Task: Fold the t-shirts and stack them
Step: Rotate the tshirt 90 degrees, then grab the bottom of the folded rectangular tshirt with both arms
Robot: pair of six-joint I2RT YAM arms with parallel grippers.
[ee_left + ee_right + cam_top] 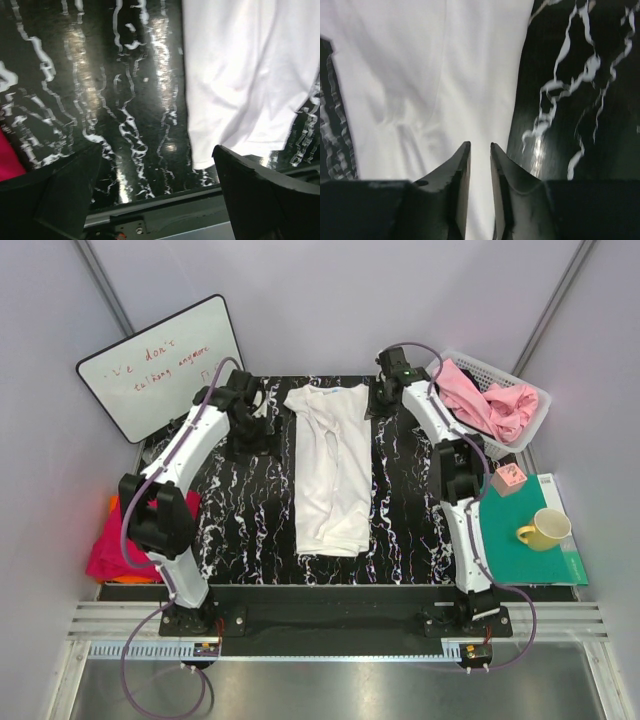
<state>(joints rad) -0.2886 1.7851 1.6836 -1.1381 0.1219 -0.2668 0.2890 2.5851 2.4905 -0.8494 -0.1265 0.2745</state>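
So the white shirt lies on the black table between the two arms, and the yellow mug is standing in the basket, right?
Not quite. The yellow mug stands on the green mat to the right of the table, not in the basket; the overhead view shows it. The white shirt does lie on the black table between the two arms.

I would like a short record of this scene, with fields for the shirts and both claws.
laid out: white t-shirt, a long narrow strip
left claw: open, empty, beside that shirt
right claw: jaws slightly apart, over the shirt's edge
basket: pink shirts inside
far left: magenta-red shirt
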